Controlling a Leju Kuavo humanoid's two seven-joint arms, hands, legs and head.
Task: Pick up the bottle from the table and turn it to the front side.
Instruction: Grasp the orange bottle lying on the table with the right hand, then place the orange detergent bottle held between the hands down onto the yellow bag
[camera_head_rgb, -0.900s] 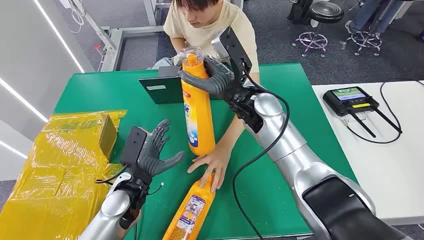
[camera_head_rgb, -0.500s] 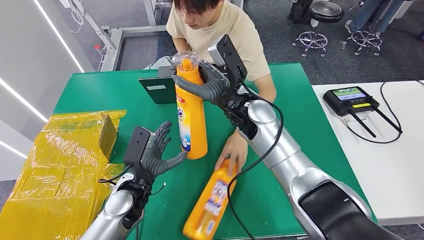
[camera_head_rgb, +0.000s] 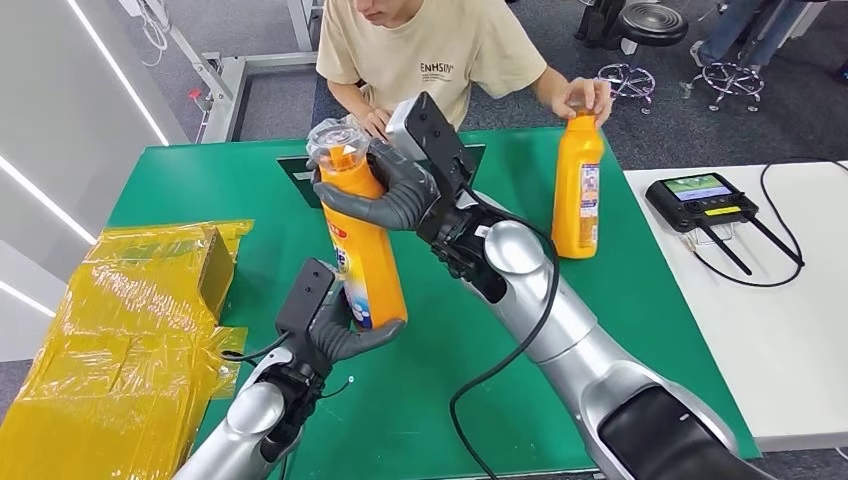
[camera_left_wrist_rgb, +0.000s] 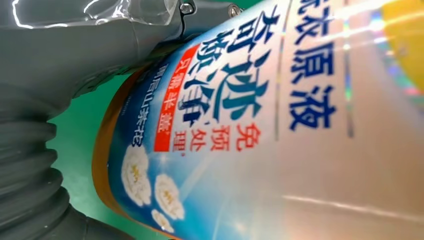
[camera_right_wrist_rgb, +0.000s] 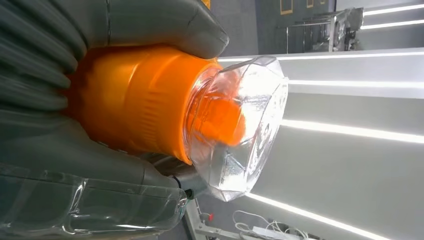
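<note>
Our right hand (camera_head_rgb: 385, 195) grips the orange detergent bottle (camera_head_rgb: 368, 262) near its neck; our left hand (camera_head_rgb: 340, 330) cups its base, so we should twist gently.

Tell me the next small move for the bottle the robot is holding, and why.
Probably close the left hand firmly around the bottle's lower end, so both hands can rotate it. The right hand grips the neck just under the clear cap, the bottle hangs tilted above the table, and the left hand already touches its base.
</note>
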